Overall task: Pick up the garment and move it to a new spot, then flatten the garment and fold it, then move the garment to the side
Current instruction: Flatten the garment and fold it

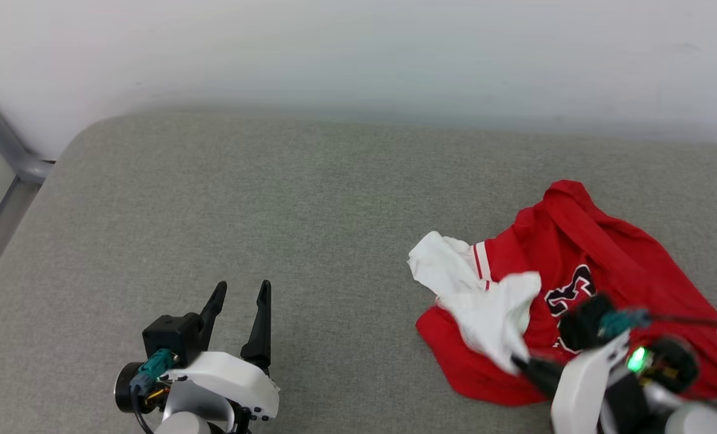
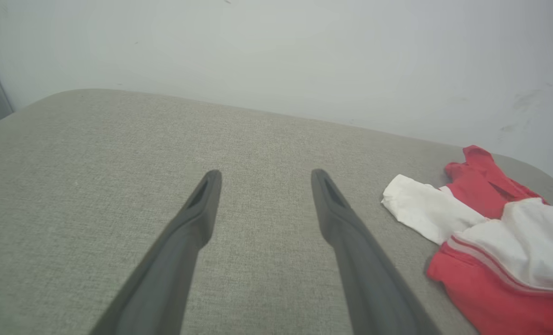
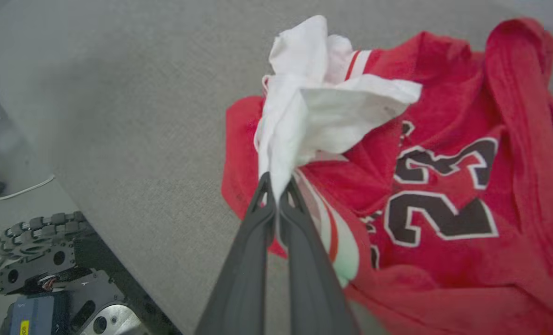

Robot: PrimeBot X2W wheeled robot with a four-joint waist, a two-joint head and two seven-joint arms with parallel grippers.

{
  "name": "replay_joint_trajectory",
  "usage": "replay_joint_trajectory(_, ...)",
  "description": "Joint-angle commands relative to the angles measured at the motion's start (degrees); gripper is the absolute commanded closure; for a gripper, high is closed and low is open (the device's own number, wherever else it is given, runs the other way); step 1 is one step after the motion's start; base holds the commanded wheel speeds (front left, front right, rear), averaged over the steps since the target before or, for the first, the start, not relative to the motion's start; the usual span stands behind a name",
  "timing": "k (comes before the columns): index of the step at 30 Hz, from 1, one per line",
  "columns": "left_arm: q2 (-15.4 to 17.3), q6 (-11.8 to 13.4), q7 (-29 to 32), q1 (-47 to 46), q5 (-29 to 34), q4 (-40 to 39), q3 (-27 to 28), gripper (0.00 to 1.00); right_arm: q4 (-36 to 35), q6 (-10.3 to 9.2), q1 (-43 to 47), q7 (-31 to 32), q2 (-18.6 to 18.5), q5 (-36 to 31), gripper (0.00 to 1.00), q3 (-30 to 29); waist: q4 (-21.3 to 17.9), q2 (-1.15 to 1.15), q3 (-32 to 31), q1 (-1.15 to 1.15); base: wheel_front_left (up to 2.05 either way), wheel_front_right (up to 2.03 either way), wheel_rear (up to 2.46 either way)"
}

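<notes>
Right wrist view: right end effector (image 3: 276,184) clamps white sleeve (image 3: 313,116) of crumpled red jersey garment (image 3: 434,88), for lifting.
Left end effector (image 1: 242,287): wide, idle, well clear of garment.

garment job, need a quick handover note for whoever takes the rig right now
Left gripper: open, holding nothing, over bare grey cushion.
Right gripper: shut on the garment's white sleeve.
Garment: crumpled on the cushion's right side, number side up, the pinched sleeve pulled up off the heap.
Done: the grasp.
Left: carry it to a new spot, flatten, fold, move it aside.
</notes>
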Motion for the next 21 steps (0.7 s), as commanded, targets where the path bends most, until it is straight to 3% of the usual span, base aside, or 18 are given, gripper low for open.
replay_joint_trajectory(1,0.3,0.3,0.2,0.5,-0.3,-0.3,0.2,0.0,-1.5,-0.04,3.4,0.6,0.8,0.4,1.0,1.2,-0.8,0.0,-0.5,0.0,0.0,0.0,0.0)
replay_joint_trajectory(9,1.1,0.6,1.4,1.3,-0.4,-0.9,-0.2,0.0,-1.9,-0.04,14.0,-0.1,5.1,2.0,1.0,7.0,-1.8,0.0,-1.3,0.0,0.0,0.0,0.0)
replay_joint_trajectory(10,1.2,0.8,1.8,1.5,-0.5,-1.1,-0.5,0.0,0.8,-0.04,16.3,-1.6,7.5,2.1,0.83,7.9,-1.8,0.0,-1.7,0.0,0.0,0.0,0.0)
replay_joint_trajectory(11,1.2,0.8,2.0,1.5,-0.5,-1.1,-0.7,0.0,1.7,-0.04,16.6,-2.5,8.2,1.8,0.2,7.7,-1.7,0.0,-1.8,0.0,0.0,0.0,0.0)
replay_joint_trajectory(12,1.3,0.8,2.2,1.6,-0.5,-1.2,-0.8,0.0,2.3,-0.04,16.9,-3.7,9.2,1.9,0.0,7.5,-1.7,0.0,-1.8,0.0,0.0,0.0,0.0)
replay_joint_trajectory(16,1.6,0.9,2.7,2.2,-0.6,-1.3,-1.1,0.0,2.5,-0.04,16.0,-10.2,11.2,0.0,0.0,6.8,-1.6,0.0,-2.5,0.0,0.0,0.0,0.0)
replay_joint_trajectory(21,1.9,1.2,3.1,2.9,-0.9,-1.5,-1.2,0.0,-1.3,-0.04,14.1,-23.5,13.9,-1.9,0.0,5.0,-1.6,0.0,-3.5,0.0,0.0,0.0,0.0)
